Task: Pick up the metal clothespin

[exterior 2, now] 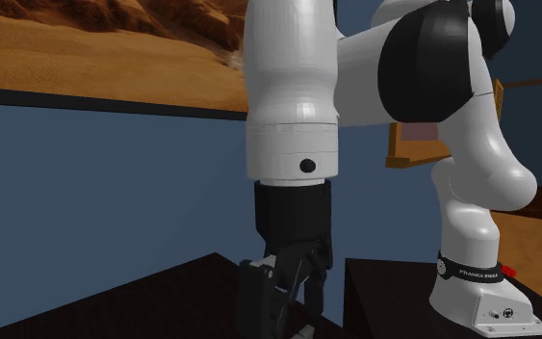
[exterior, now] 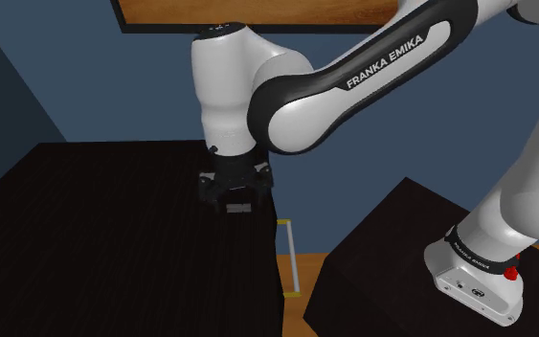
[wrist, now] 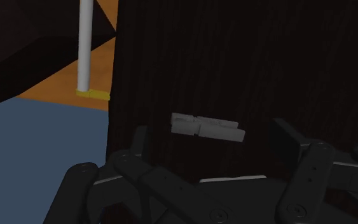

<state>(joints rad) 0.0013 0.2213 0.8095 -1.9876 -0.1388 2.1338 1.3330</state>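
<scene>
In the shoulder view, the dark counter (exterior: 85,239) occupies the left, and the arm (exterior: 353,86) reaches down to it near the counter's right edge. A white pole (exterior: 293,254) with yellow ends stands just past that edge, and the stand (exterior: 382,268) sits further right. The jaws hang directly over the counter, pointing down, close to its surface. In the wrist view the jaws are spread wide with nothing between them in contact. The clothespin (wrist: 208,127), drawn pale grey, lies flat on the counter in line with the gap, roughly centred between the two fingertips (wrist: 140,135) and clear of both. Its long axis runs from one finger toward the other, with a slight tilt, so it lies along the closing direction rather than across it. Closing as aligned would likely press on the ends of the clothespin and may tip or eject it. The coming move probably calls for about a quarter turn of the wrist to set the jaws across the narrow sides, then a short descent. The remaining clearance above the clothespin cannot be judged.
</scene>
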